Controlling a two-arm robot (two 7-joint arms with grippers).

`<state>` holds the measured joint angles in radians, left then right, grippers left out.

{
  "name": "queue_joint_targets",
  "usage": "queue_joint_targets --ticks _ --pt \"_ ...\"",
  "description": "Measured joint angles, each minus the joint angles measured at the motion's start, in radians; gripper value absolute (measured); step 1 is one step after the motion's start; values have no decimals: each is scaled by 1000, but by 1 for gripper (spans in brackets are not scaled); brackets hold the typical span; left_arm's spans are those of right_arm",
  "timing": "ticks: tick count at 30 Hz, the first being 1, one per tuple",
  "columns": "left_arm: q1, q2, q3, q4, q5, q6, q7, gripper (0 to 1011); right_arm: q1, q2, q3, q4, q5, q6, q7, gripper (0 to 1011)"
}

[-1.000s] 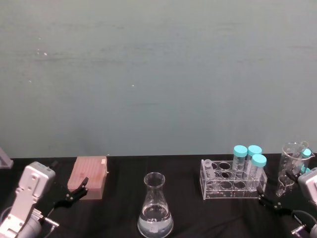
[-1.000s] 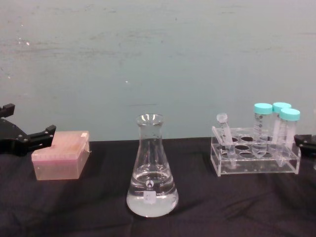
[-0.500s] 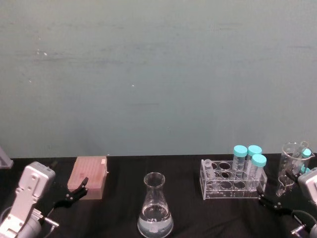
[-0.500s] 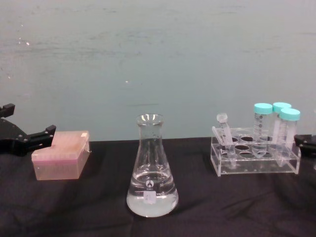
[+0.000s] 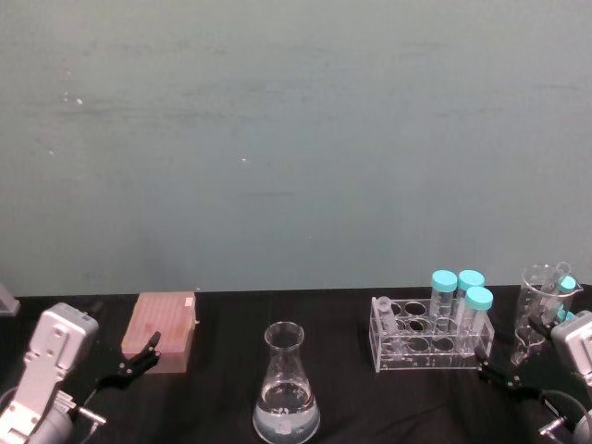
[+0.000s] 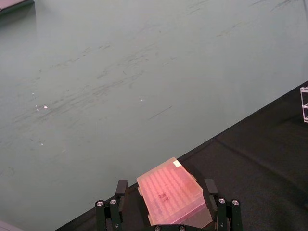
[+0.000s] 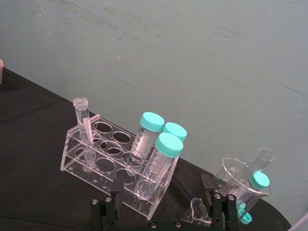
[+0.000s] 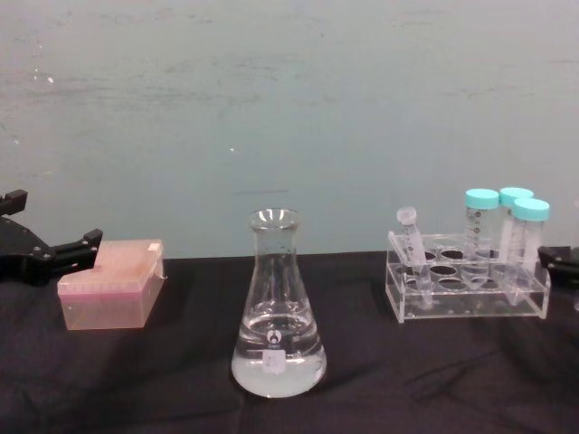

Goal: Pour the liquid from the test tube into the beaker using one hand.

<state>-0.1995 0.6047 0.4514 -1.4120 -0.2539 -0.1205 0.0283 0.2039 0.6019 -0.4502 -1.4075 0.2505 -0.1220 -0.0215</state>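
Left wrist view: left hand (image 6: 166, 184) cut off by bottom edge. Near lower edge of pink tip box (image 6: 168, 202) lost behind it. Sliver of tube rack (image 6: 304, 103) clipped at right edge.

Right wrist view: right hand (image 7: 162, 192) cut by bottom edge. Rack's near corner and base of glass cup (image 7: 240, 178) sit behind its fingers.

Chest view: both hands clipped at side edges, the right one just a black tip.

Test tube (image 8: 412, 249): liquid level cannot tell through rack walls.

Beaker (image 8: 278, 316): white mark too small to read.

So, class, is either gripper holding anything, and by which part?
Nothing is held: the left gripper and right gripper are open, and the test tube sits in its rack.
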Motion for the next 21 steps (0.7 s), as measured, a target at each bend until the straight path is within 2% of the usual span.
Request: queue_joint_targets --ticks 10,21 --pt "0 0 0 0 0 0 0 1000 51 -19 3 29 -30 -28 70 1000" --pt "0 0 0 0 0 0 0 1000 129 -59 -23 83 -58 -61 191 1000"
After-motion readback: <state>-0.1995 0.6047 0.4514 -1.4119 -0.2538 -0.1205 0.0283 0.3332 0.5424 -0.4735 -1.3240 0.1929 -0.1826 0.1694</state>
